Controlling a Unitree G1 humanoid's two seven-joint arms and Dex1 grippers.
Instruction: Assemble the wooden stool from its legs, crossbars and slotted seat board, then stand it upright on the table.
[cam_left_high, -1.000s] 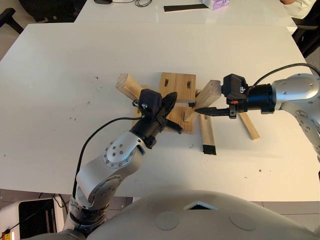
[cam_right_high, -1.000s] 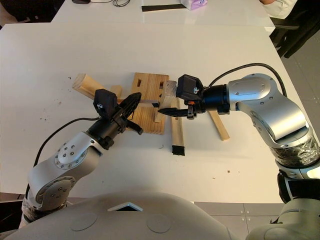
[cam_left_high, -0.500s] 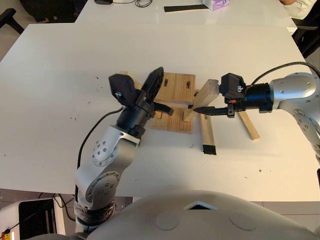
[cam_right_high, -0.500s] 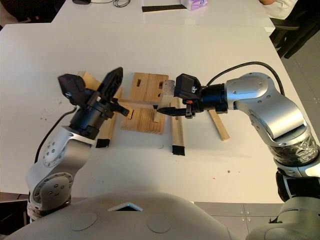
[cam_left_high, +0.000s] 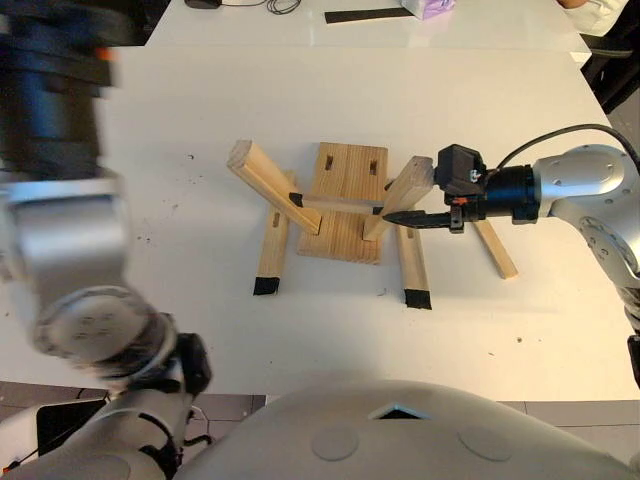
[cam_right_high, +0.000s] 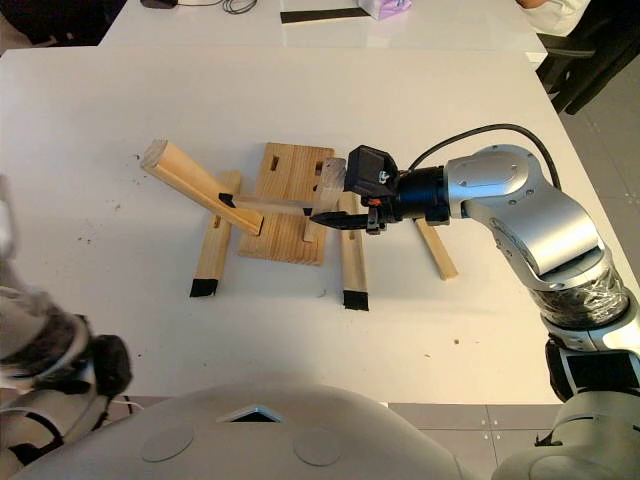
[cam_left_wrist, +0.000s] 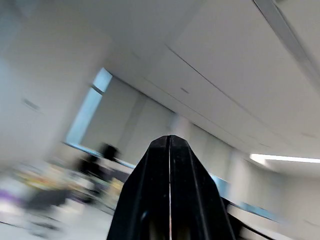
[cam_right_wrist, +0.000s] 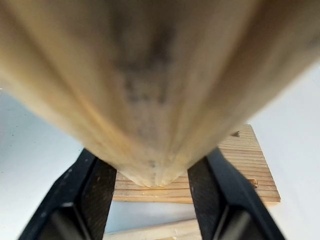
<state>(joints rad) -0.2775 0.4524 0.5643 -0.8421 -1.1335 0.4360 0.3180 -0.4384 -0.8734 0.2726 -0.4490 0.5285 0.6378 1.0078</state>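
— Wooden stool (cam_left_high: 300, 200): how far along was it?

— Partly built, lying at the middle of the counter (cam_left_high: 150, 130). The slotted seat board (cam_left_high: 350, 165) lay flat. Over it a crossbar (cam_left_high: 340, 203) ran between two tilted pieces: the far leg (cam_left_high: 262, 175) at the board's 9 o'clock and the held leg (cam_left_high: 410, 185) at its 3 o'clock.

— And the tools?

— The right tool (cam_left_high: 405, 216) reached in from 3 o'clock, its fingers (cam_right_wrist: 95, 195) clamped on either side of the held leg. The left tool (cam_left_wrist: 169, 190) was high above the counter and aimed at the ceiling, fingers pressed together with nothing between them.

— Any loose parts?

— Two black-tipped legs lay flat, one at 7 o'clock (cam_left_high: 270, 250) and one at 5 o'clock (cam_left_high: 412, 265). I couldn't tell whether they were joined to anything. A slimmer bar (cam_left_high: 497, 250) lay at 4 o'clock, under the right arm.

— So which step was it?

— Fitting legs to crossbars, I judged. Only two legs were fitted into the seat and nothing stood upright. The next move called for the left tool to steady the far leg while the right tool pressed the held leg onto the crossbar.
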